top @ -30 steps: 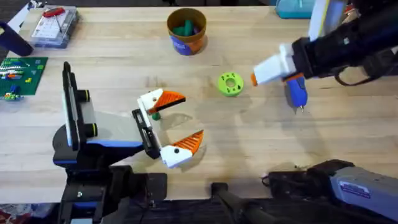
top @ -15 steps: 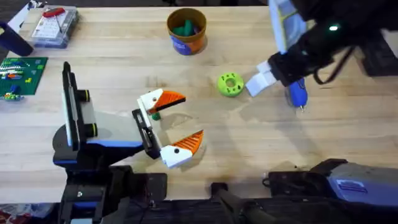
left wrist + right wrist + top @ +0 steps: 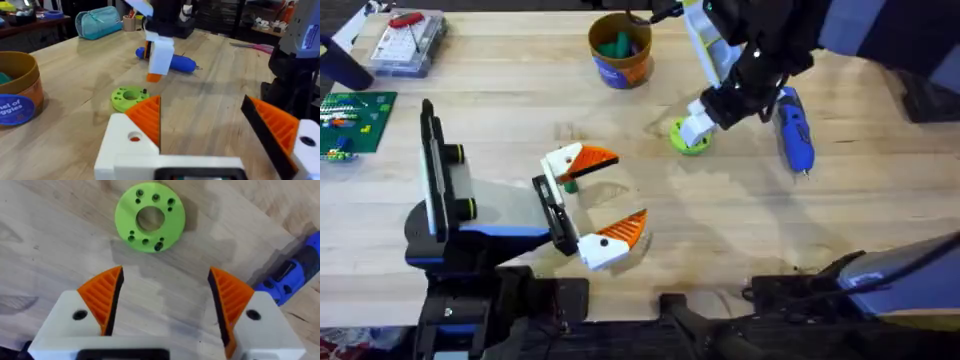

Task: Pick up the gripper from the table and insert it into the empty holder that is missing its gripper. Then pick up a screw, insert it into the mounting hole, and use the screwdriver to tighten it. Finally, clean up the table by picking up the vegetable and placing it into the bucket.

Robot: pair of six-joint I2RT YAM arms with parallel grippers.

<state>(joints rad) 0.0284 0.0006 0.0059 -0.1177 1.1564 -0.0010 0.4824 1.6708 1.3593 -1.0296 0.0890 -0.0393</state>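
A: Right gripper (image 3: 162, 302) state?

B: Fingers spread wide, nothing between them. It hangs over the ring, and the wrist view has the ring (image 3: 150, 218) just beyond the orange pads (image 3: 105, 295).

A: Left gripper (image 3: 210, 132)?

B: Also wide apart, holding nothing. It sits low at the near side of the table (image 3: 520, 100), looking across at the ring.

A: Where's the ring exactly?

B: Flat on the wood, about mid-table. Bucket (image 3: 620, 50) is behind and to the left, well apart. Screwdriver (image 3: 795, 130) lies near on the right, not touching.

A: How will it handle?

B: My guess is a rigid plastic disc, light, won't squash. Low profile, so the pads have to come right down to the table. Smooth rim may slip if the pinch is off centre.

A: Best hold?

B: Across the outer rim, pads on opposite sides through the middle. One pad in the central hole and one outside would work too. The small holes on the face are no use.

A: Other parts?

B: One finger of the left gripper (image 3: 582, 160) is at the upper end of its mount (image 3: 552, 212), fixed in place. The other finger (image 3: 615, 240) is on the lower end. No screw I can pick out.

A: Risks?

B: Nudging the ring sideways on the smooth wood, or clipping the screwdriver on descent.
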